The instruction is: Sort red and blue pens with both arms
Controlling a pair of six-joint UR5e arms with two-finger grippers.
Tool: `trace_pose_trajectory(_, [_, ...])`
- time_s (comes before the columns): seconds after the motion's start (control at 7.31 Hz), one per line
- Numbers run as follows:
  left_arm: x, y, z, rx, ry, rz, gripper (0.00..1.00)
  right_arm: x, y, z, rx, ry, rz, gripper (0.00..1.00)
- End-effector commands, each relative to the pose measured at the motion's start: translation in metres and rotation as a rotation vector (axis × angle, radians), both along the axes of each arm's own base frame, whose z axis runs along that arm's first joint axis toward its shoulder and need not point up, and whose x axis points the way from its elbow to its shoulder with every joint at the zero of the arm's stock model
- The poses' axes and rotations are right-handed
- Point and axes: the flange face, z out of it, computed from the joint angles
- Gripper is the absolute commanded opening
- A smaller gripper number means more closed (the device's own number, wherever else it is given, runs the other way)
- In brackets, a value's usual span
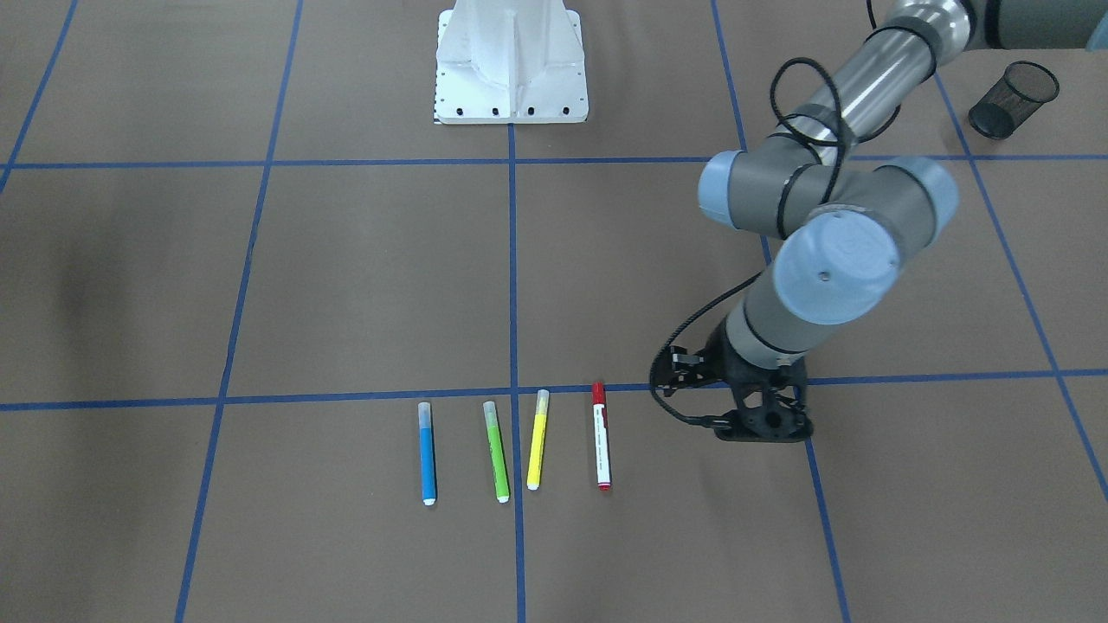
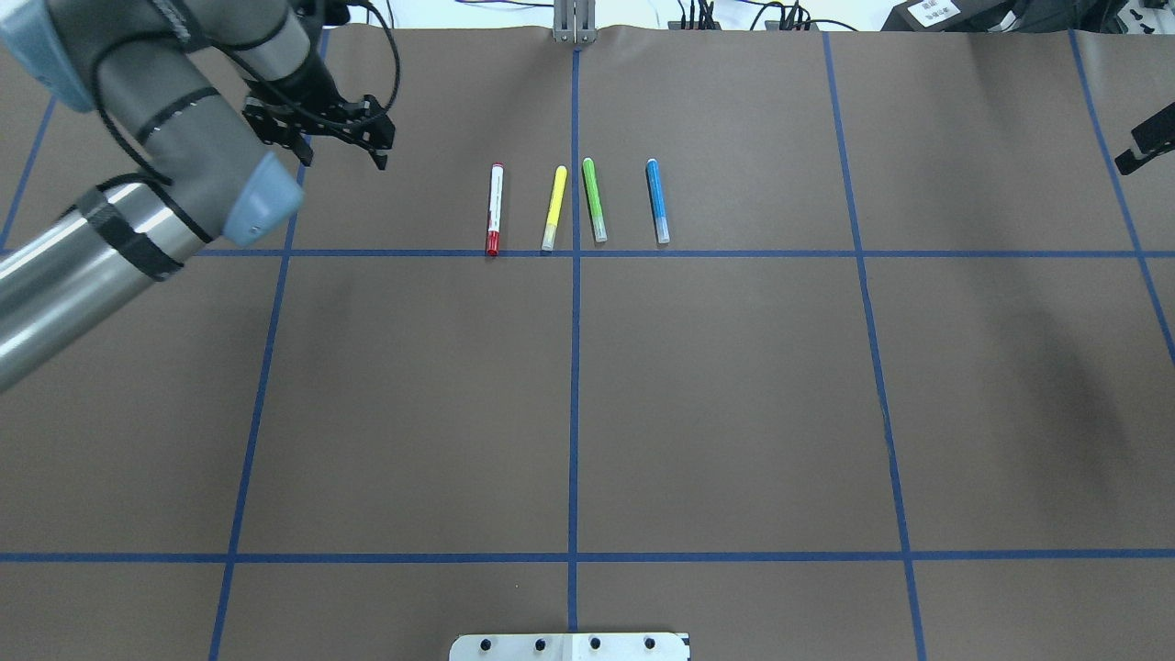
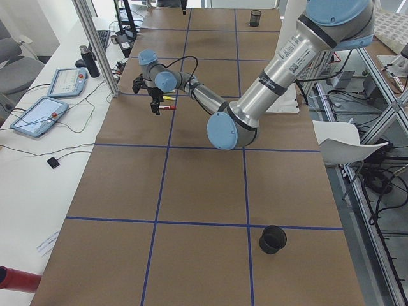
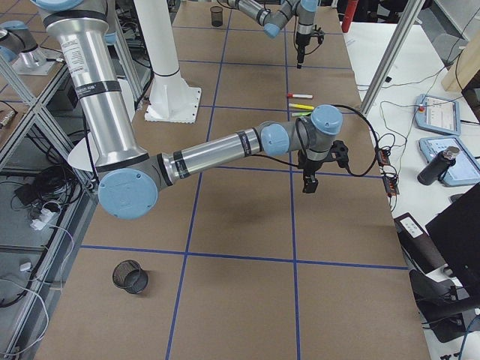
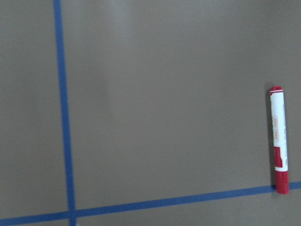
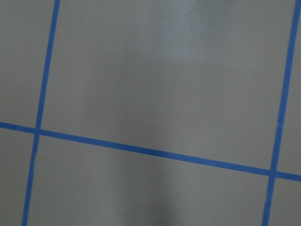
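Observation:
Four pens lie in a row on the brown table. The red pen (image 1: 601, 437) (image 2: 495, 209) has a white barrel and sits at the row's end nearest my left arm; it also shows at the right edge of the left wrist view as the red pen (image 5: 279, 140). The blue pen (image 1: 427, 452) (image 2: 656, 200) lies at the other end. My left gripper (image 1: 762, 431) (image 2: 344, 151) hovers beside the red pen, apart from it, open and holding nothing. Only a black tip of my right gripper (image 2: 1143, 147) shows at the overhead view's right edge, far from the blue pen.
A green pen (image 2: 594, 199) and a yellow pen (image 2: 553, 207) lie between the red and blue ones. A black mesh cup (image 1: 1013, 99) (image 3: 273, 239) stands on my left side, another mesh cup (image 4: 130, 276) on my right. The white robot base (image 1: 511, 61) is at the near edge.

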Motion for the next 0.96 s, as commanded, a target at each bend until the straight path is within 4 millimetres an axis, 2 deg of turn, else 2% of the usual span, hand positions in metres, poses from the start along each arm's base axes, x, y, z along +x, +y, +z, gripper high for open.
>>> trace_pose_trajectory(0.0, [0.056,0.005,-0.027,-0.003,-0.021,-0.033,0.97,-0.07,-0.012,-0.049,-0.007,0.018,-0.003,1.0])
trace_pose_trajectory(0.14, [0.076,0.005,-0.031,-0.007,-0.027,-0.017,0.94,-0.092,-0.016,-0.065,-0.031,0.017,0.014,1.0])
trace_pose_trajectory(0.27, [0.084,0.0,-0.034,-0.003,-0.043,-0.026,0.91,-0.106,-0.019,-0.073,-0.042,0.018,0.019,1.0])
trace_pose_trajectory(0.55, [0.101,0.002,-0.018,0.018,-0.047,-0.028,0.83,-0.128,-0.022,-0.089,-0.022,0.023,0.005,1.0])
trace_pose_trajectory(0.68, [0.106,0.002,-0.01,0.009,-0.057,-0.023,0.81,-0.145,-0.02,-0.098,-0.044,0.044,0.038,1.0])
trace_pose_trajectory(0.82, [0.108,0.001,-0.005,0.01,-0.056,-0.021,0.78,-0.151,-0.021,-0.106,-0.036,0.041,0.036,1.0])
